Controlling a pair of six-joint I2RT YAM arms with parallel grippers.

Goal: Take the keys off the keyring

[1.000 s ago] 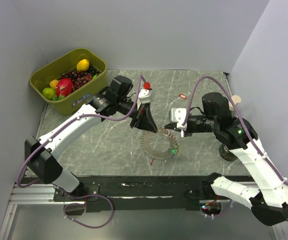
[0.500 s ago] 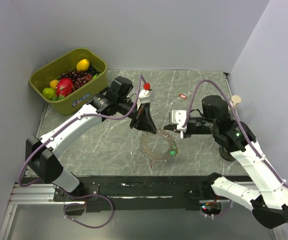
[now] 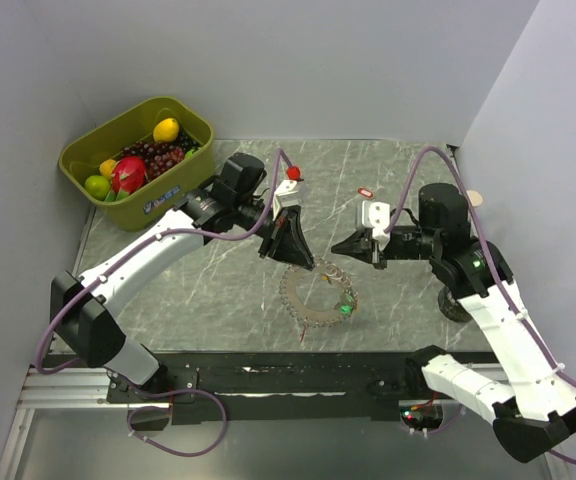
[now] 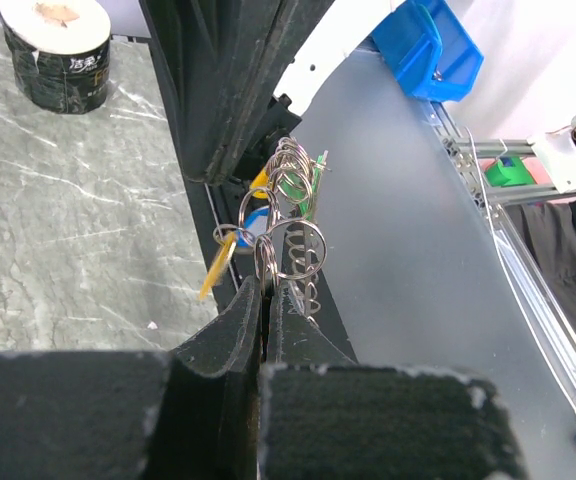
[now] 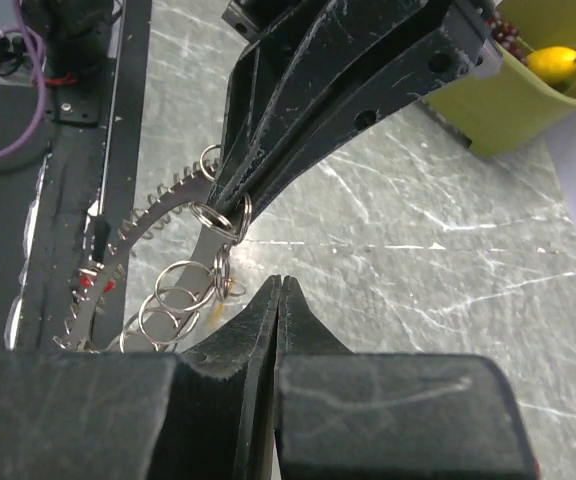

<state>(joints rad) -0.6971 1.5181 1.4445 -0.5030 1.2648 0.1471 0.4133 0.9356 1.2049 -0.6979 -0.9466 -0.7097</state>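
Note:
The keyring (image 3: 318, 295) is a silvery toothed loop strung with small split rings, hanging in the air above the table. My left gripper (image 3: 306, 264) is shut on one split ring (image 4: 265, 272) at its top. Below that ring dangle a yellow key (image 4: 217, 266), a blue key (image 4: 256, 222) and a green key (image 4: 294, 186). A green key (image 3: 345, 308) shows on the loop from above. My right gripper (image 5: 281, 283) is shut on nothing, just right of the rings (image 5: 173, 305) and apart from them. A red key (image 3: 365, 192) lies loose on the table behind.
A green bin (image 3: 88, 150) of fruit stands at the back left. A roll of tape (image 4: 53, 50) sits on the marble table near the right arm. The table's black front rail (image 3: 288, 375) runs along the front edge of the marble.
My right gripper has stayed about where it was, just right of the split rings, still shut. The left gripper and the keyring have stayed where they were.

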